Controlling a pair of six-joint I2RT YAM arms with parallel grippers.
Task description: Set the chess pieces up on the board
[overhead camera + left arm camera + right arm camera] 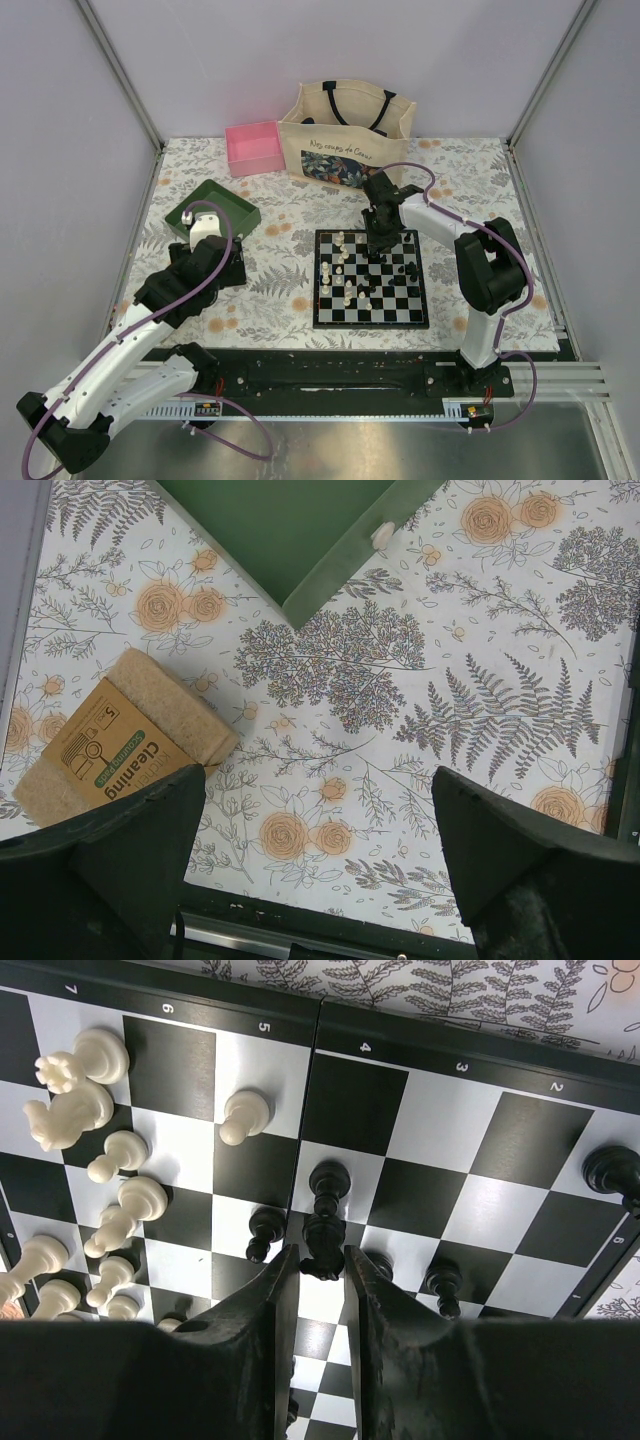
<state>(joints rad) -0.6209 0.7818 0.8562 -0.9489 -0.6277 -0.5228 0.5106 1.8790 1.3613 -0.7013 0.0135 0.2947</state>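
The board [372, 324] lies right of centre, with cream-white pieces [345, 270] on its left half and black pieces [402, 266] on its right half. My right gripper [381, 245] hangs over the board's far part. In the right wrist view the right gripper [321, 1258] is closing on a black piece [322, 1243] that stands on the board [440, 1120]. Other black pieces [330, 1182] stand close by, and white pieces [110, 1160] are at the left. My left gripper [205, 268] is open and empty over the tablecloth [330, 810].
A green tray [238, 212] sits just beyond the left gripper, and its corner [320, 580] shows in the left wrist view. A cardboard sponge pack [110, 745] lies by the left finger. A pink box [252, 147] and a tote bag [345, 135] stand at the back.
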